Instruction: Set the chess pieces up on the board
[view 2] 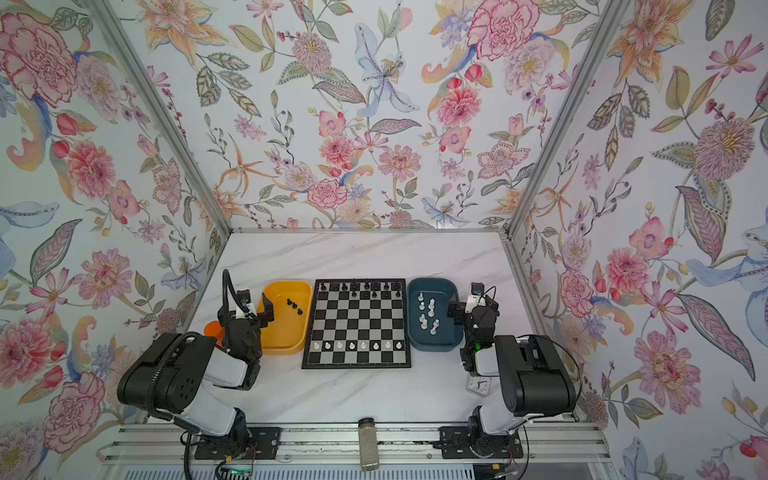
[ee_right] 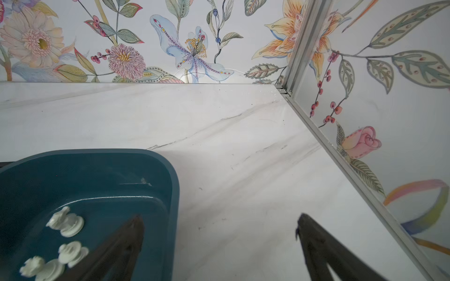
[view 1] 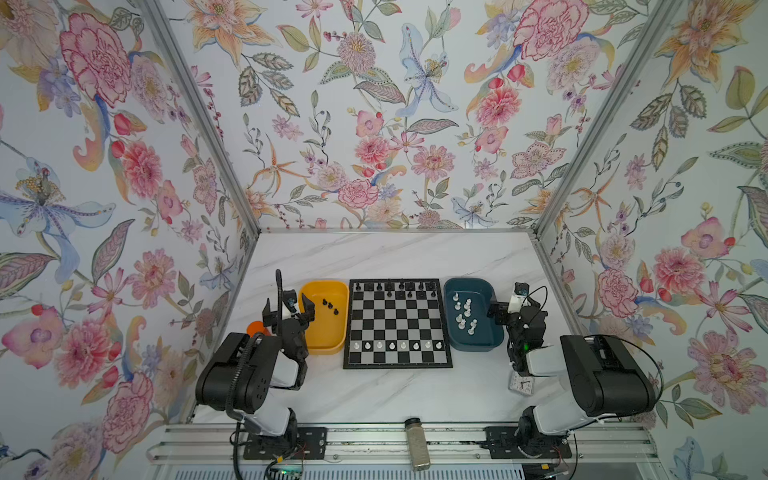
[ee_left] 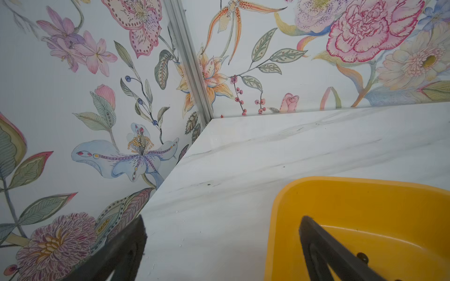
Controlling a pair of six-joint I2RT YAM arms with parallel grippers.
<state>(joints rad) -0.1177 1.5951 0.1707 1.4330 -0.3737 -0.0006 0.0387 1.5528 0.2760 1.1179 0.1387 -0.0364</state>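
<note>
- At centre frame in both top views, the board lies on the worktop between a yellow tray and a blue tray.
- Black pieces line its upper edge; white pieces fill its second-lowest row.
- Left pincer, jaws apart, hangs over the yellow tray's left rim.
- Right pincer, jaws apart, hangs over the blue tray's right rim.

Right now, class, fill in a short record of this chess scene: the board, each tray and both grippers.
board: between the two trays
near side: white row standing
far side: black row, a few in the next row
yellow tray: left of board; few black pieces inside
blue tray: right of board; several white pieces inside
left gripper: open, empty, above yellow tray's outer rim
right gripper: open, empty, above blue tray's outer rim
</note>
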